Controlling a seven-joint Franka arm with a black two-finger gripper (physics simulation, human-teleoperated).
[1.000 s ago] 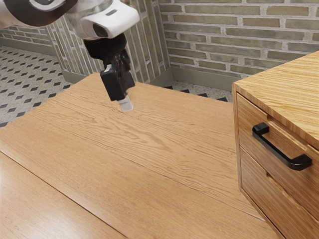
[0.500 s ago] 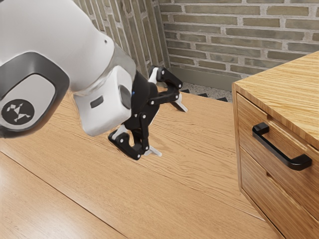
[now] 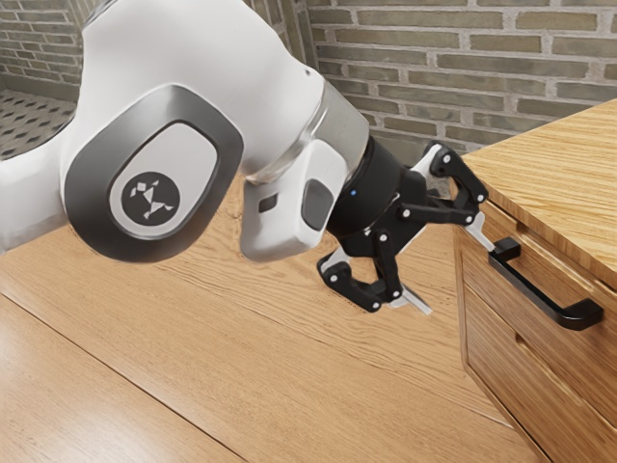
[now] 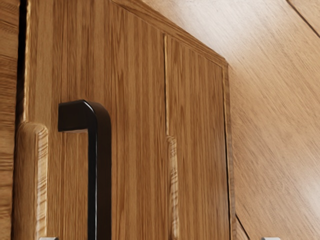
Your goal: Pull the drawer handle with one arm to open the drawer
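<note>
Robot arm (image 3: pixel 193 145) at a wooden table (image 3: pixel 241 386), ext. view: the white arm comes in from 9 o'clock and stretches toward a wooden cabinet (image 3: pixel 559 183) at 3 o'clock. Its black claw (image 3: pixel 453 273) is spread wide and holds nothing, w/ one finger up toward 1 o'clock and the other down toward 7 o'clock. The claw sits just off the cabinet's front corner, above the tabletop.

The top drawer (image 3: pixel 511 299) looks flush w/ the cabinet face, i.e. not pulled out. Its black bar handle (image 3: pixel 543 286) runs along the front from about 10 o'clock down to 4 o'clock. The upper finger's pale tip is just beside the handle's near end, at roughly 9 o'clock of it. Whether the two touch can't be told. A second drawer (image 3: pixel 540 405) sits below the first, at 6 o'clock. A brick wall (image 3: pixel 463 68) stands behind the table at 12 o'clock, and patterned floor tile (image 3: pixel 29 111) shows at 10 o'clock.

Wrist view: the hand faces the drawer front (image 4: pixel 135 125) close up, w/ wood grain running along the panel. One bent end of the handle (image 4: pixel 95 165) stands out from the wood. Tabletop (image 4: pixel 280 100) lies beyond the cabinet's edge.
</note>
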